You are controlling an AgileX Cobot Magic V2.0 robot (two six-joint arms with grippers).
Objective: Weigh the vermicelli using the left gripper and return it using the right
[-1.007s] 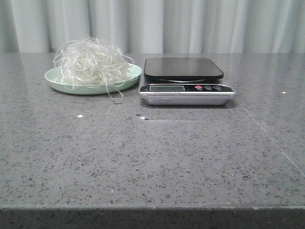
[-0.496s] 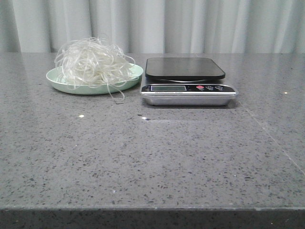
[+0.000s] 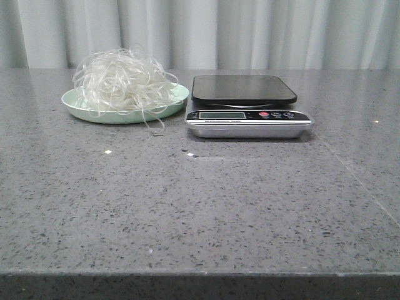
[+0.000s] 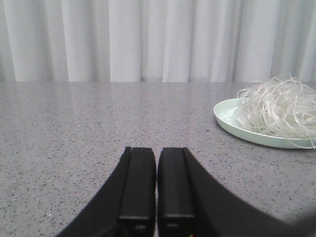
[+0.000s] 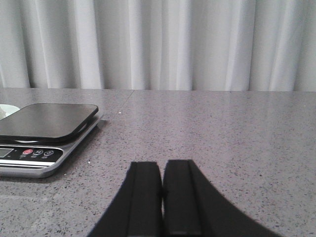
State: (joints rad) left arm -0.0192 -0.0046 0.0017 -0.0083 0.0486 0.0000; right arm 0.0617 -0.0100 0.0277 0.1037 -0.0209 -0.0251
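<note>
Vs the earlier front frames: plate and scale sit slightly further right in view now, same layout relative to each other. Looks like a small view shift, nothing on the tabletop rearranged.

Vermicelli piled on the plate, far left side of the tabletop. Nest nearly covers the plate; a few loose strands hang over the near rim onto the tabletop. Also visible in my left wrist view, well apart from the claw.

Scale just beside the plate, to its right, edges close but whether they touch I can't tell. Black platform bare, display and buttons face the near edge. Readout too small to read.

My left claw: fingers pressed together, holding nothing, low over bare tabletop.
My right claw: same, fingers together, nothing in it; scale off to one side ahead of it.

Neither claw shows in the front view. Grey curtain behind the tabletop. Nothing between either claw and plate or scale.
</note>
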